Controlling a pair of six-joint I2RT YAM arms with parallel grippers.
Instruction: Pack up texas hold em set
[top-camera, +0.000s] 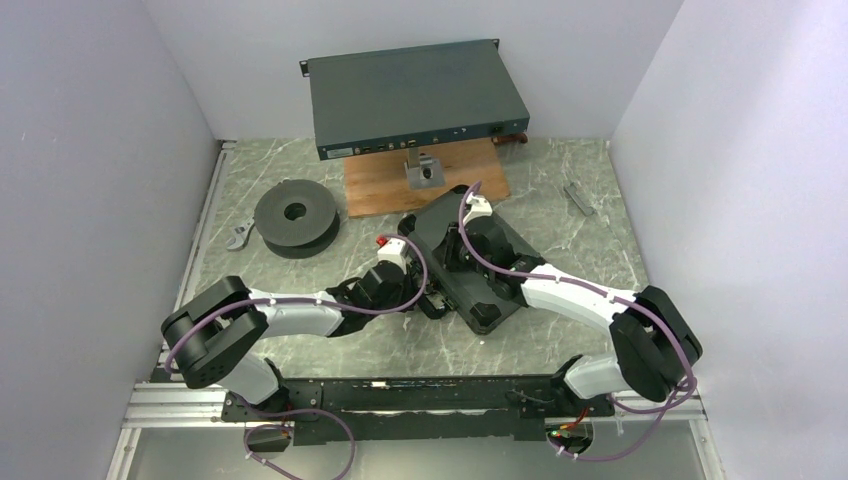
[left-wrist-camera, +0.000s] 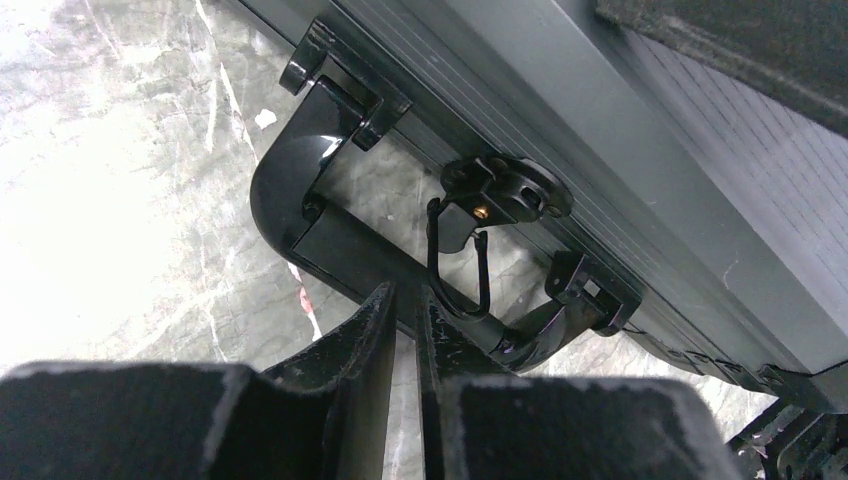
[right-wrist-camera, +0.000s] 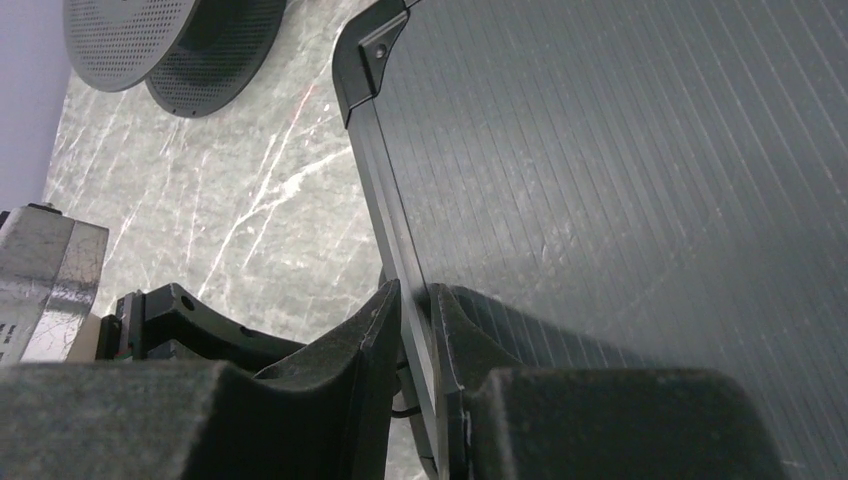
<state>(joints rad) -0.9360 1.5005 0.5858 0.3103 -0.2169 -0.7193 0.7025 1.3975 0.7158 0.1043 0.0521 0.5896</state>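
Note:
The black ribbed case (top-camera: 488, 305) of the texas hold em set lies mid-table, largely covered by both arms. My left gripper (top-camera: 428, 300) is at its near-left side. In the left wrist view that gripper (left-wrist-camera: 405, 292) is shut, its tips against the case's black handle (left-wrist-camera: 345, 240), with nothing between the fingers. A latch (left-wrist-camera: 505, 188) with a wire loop hangs off the case wall (left-wrist-camera: 600, 150) just behind the handle. My right gripper (top-camera: 452, 268) is over the case. In the right wrist view the right gripper (right-wrist-camera: 415, 292) is part open over the grey rim of the case lid (right-wrist-camera: 620, 180). Chips, cards and discs are hidden.
A dark grey spool (top-camera: 295, 215) lies left of the case. A flat teal-grey metal box (top-camera: 415, 100) stands at the back, over a wooden board (top-camera: 380, 185) with a grey block (top-camera: 422, 170). A small metal bar (top-camera: 578, 198) lies at the right. White walls close in on both sides.

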